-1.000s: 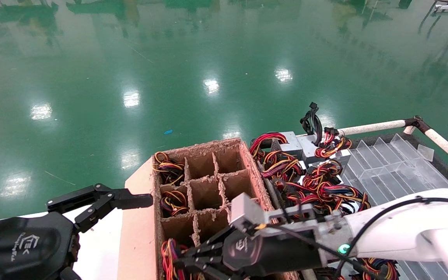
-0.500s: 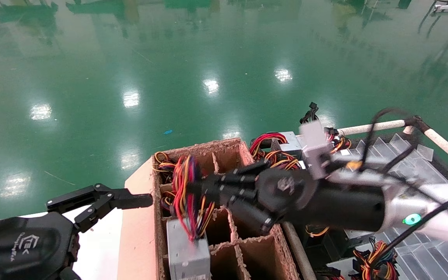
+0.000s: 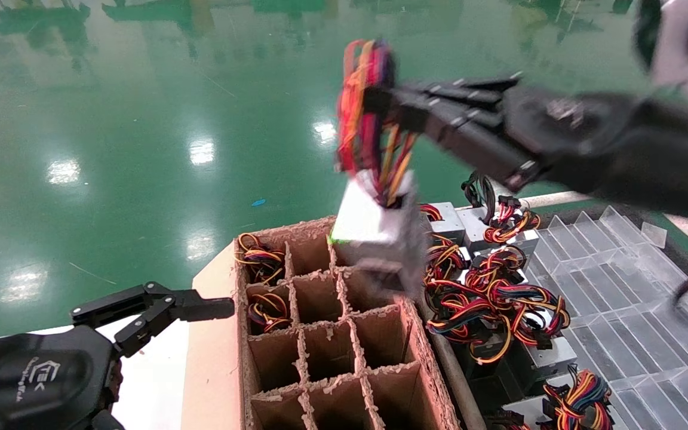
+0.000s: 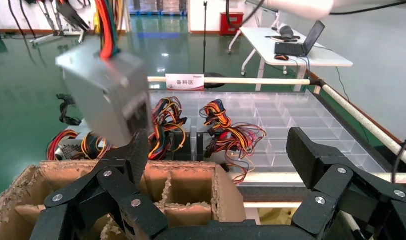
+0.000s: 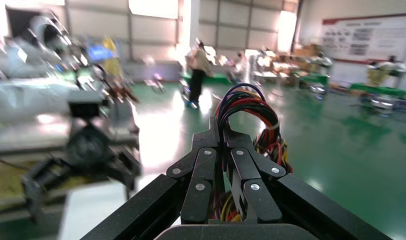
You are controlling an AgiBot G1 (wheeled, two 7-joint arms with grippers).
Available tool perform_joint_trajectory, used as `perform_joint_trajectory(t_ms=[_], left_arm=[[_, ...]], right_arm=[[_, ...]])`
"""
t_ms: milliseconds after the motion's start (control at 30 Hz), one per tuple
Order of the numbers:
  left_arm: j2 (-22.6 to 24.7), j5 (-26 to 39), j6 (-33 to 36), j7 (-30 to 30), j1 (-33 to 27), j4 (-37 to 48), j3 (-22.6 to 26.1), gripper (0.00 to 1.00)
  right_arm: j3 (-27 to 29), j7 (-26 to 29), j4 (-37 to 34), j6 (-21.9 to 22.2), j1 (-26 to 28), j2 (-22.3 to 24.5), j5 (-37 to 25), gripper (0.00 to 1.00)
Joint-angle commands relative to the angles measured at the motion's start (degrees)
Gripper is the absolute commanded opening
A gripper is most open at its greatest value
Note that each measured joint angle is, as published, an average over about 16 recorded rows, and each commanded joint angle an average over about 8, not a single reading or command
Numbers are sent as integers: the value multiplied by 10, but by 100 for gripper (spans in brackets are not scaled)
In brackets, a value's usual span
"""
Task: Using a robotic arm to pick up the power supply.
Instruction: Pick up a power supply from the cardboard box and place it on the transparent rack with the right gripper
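Whereas it hung low at the cardboard divider box (image 3: 320, 334) half a second earlier, the power supply (image 3: 380, 230) now dangles above the box's far edge, wires clenched in the right claw (image 3: 380, 101); the left claw (image 3: 159, 307), spread, waits beside the box; readable sign (image 4: 185, 81): "备料区".
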Motion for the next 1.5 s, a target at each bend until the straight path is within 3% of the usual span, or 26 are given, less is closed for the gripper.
perform_joint_trajectory(t_ms=[33, 433, 967, 1267, 1500], left_arm=[[0, 0, 0, 0, 0, 0, 0, 100], [0, 0, 0, 0, 0, 0, 0, 100], [0, 0, 0, 0, 0, 0, 0, 100], [0, 0, 0, 0, 0, 0, 0, 100], [0, 0, 0, 0, 0, 0, 0, 100]], right_arm=[[-8, 0, -6, 2, 26, 15, -9, 0], [-48, -33, -95, 8, 157, 51, -91, 0], [-125, -101, -184, 39, 314, 76, -251, 0], [-176, -150, -220, 66, 375, 75, -345, 0], [-209, -183, -244, 73, 390, 66, -400, 0]])
